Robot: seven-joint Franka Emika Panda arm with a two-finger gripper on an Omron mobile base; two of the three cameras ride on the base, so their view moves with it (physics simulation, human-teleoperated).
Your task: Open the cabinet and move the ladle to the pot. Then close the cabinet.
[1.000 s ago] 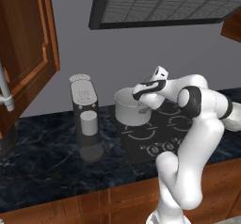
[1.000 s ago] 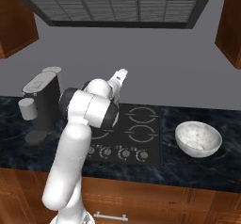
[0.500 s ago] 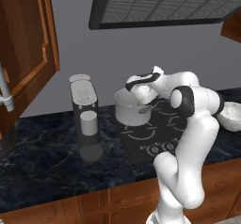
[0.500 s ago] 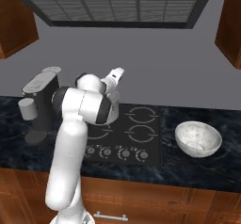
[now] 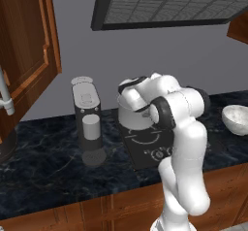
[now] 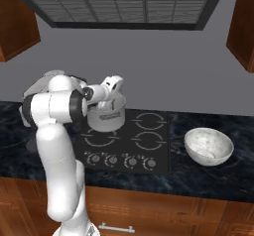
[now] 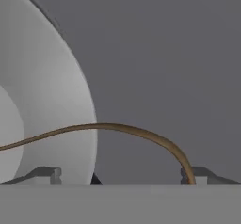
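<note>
Brown ladle [image 7: 117,128] arced into the pot [image 7: 42,115] on my hand cam; gripper [image 7: 122,173] jaws were spread, fingers apart, so ladle's not gripped yet. Cabinet [image 5: 24,55] door stood open, closing left.

White, rounded Franka arm [image 5: 186,142] with dark joint bands and small dark fingertips [image 7: 200,173]

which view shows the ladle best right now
The hand view: the ladle arcs across it as a thin brown handle, running from beside the right fingertip toward the pot. In the right base view only a faint sliver lies inside the pot; in the left base view the arm covers it.
</note>
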